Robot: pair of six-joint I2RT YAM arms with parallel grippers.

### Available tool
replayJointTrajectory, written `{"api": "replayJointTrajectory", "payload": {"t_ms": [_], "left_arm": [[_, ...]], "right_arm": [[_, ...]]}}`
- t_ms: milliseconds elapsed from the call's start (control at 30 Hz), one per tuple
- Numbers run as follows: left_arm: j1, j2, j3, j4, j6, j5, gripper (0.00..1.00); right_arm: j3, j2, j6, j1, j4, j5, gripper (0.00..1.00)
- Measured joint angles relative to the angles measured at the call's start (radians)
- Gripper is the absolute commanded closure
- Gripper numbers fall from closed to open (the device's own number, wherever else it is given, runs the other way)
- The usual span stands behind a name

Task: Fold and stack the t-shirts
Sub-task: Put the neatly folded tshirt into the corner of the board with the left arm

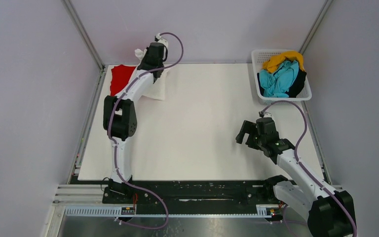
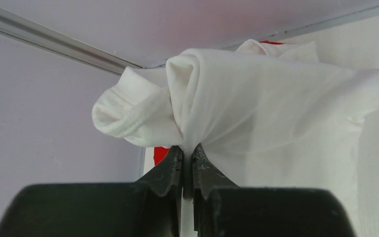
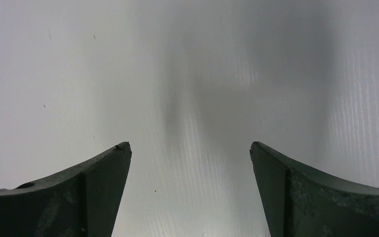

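My left gripper (image 1: 150, 59) is at the table's back left corner, shut on a bunched edge of the white t-shirt (image 1: 154, 89). In the left wrist view the white t-shirt (image 2: 256, 98) hangs from my pinched fingertips, my left gripper (image 2: 187, 153) closed on it. A bright red t-shirt (image 1: 121, 78) lies flat under and left of it; a red sliver (image 2: 161, 154) shows behind the jaws. My right gripper (image 1: 249, 132) is open and empty over bare table at mid right, as the right wrist view (image 3: 190, 148) shows. Teal (image 1: 280, 79), yellow (image 1: 282, 59) and black (image 1: 301, 81) shirts fill the basket.
The white lattice basket (image 1: 257, 57) stands at the back right corner. Grey walls with metal corner posts (image 1: 84, 34) close in the table on three sides. The left arm's elbow (image 1: 120, 117) stands over the table's left part.
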Motion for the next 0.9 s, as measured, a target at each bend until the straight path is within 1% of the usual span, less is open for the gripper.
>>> {"api": "replayJointTrajectory", "payload": {"t_ms": [233,367,467,567,700,900], "left_arm": [[0.059,0.01,0.074,-0.002,-0.027,0.111,1.0],[0.072,0.053,0.206,-0.027,-0.055,0.15,1.0],[0.081,0.076,0.278,-0.028,-0.071,0.166,1.0],[0.095,0.088,0.31,-0.029,-0.089,0.182,1.0],[0.128,0.105,0.317,-0.039,-0.109,0.21,1.0],[0.179,0.183,0.351,-0.073,-0.1,0.233,1.0]], "right_arm": [[0.0,0.019,-0.004,0.0,0.0,0.0,0.01],[0.001,0.021,-0.005,0.0,0.0,0.005,0.0],[0.001,0.027,-0.005,0.0,0.0,0.006,0.0],[0.001,0.033,-0.005,0.0,0.0,0.006,0.01],[0.001,0.047,-0.005,0.0,0.0,0.006,0.01],[0.008,0.067,-0.005,0.0,0.0,0.007,0.0]]}}
